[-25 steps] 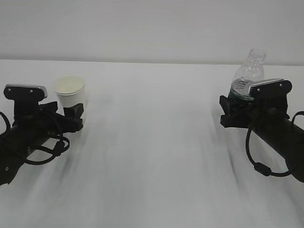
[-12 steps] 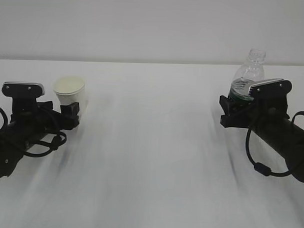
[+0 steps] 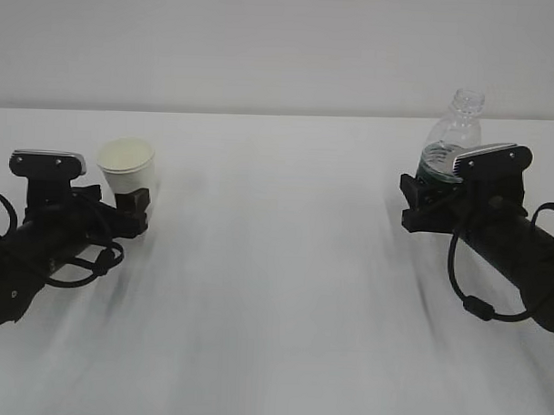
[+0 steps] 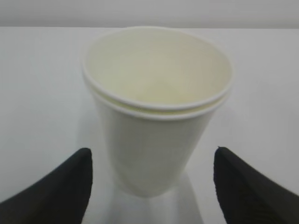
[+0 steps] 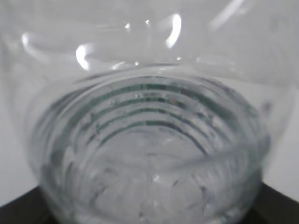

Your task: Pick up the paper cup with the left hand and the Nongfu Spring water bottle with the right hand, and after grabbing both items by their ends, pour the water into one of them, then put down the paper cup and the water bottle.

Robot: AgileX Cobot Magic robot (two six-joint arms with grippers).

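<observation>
White worktop [image 3: 275, 262] stretches back to a plain pale wall, with two black robot arms lying low at either edge. At left, the left hand [image 3: 122, 200] rests on the surface with its gripper spread open around the foot of the paper cup [image 3: 126, 166]; the left wrist view shows the cup [image 4: 156, 107] standing upright on the worktop between the two black fingertips [image 4: 60, 191], with a clear gap on each side, so nothing is held. A second rolled rim sits just under the top one, as if two cups are nested. At right, well apart from the cup, the right hand [image 3: 421, 196] has its gripper closed around the lower body of the Nongfu Spring water bottle [image 3: 453, 132], whose uncapped neck rises above the grey-silver plate. From the right wrist view, the ribbed clear bottle [image 5: 149, 140] fills the frame, its greenish rings showing through; whether any water lies inside cannot be told.
</observation>
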